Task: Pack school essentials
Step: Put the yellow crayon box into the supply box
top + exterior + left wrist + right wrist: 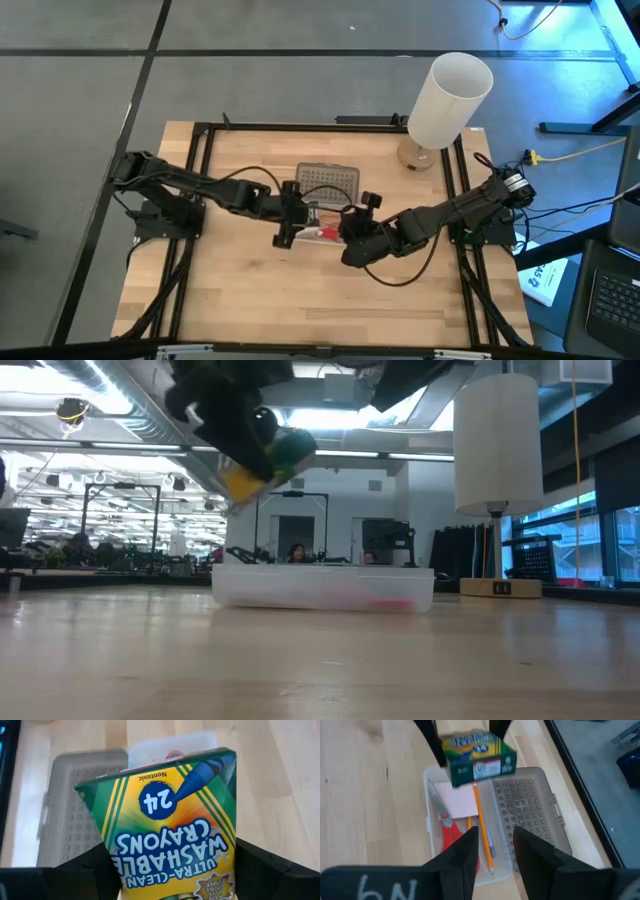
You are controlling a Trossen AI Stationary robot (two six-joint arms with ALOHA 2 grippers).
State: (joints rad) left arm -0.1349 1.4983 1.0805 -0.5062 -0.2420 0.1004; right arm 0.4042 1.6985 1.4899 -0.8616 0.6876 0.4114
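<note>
Green-yellow crayon box (477,755) hung in left tool (170,885), fingers clamped on its sides, directly above open clear case (432,827) at centre frame, long axis along case. Right tool (492,845) empty, fingers parted, just beside.

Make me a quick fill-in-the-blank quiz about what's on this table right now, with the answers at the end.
1. The left tool holds the ____ box above the clear case.
2. The number printed on that crayon box is ____.
3. Inside the case, the scissors have ____ handles.
4. The grey dimpled lid lies ____ beside the case, while the right tool hovers empty.

Answers: crayon; 24; red; open
</note>
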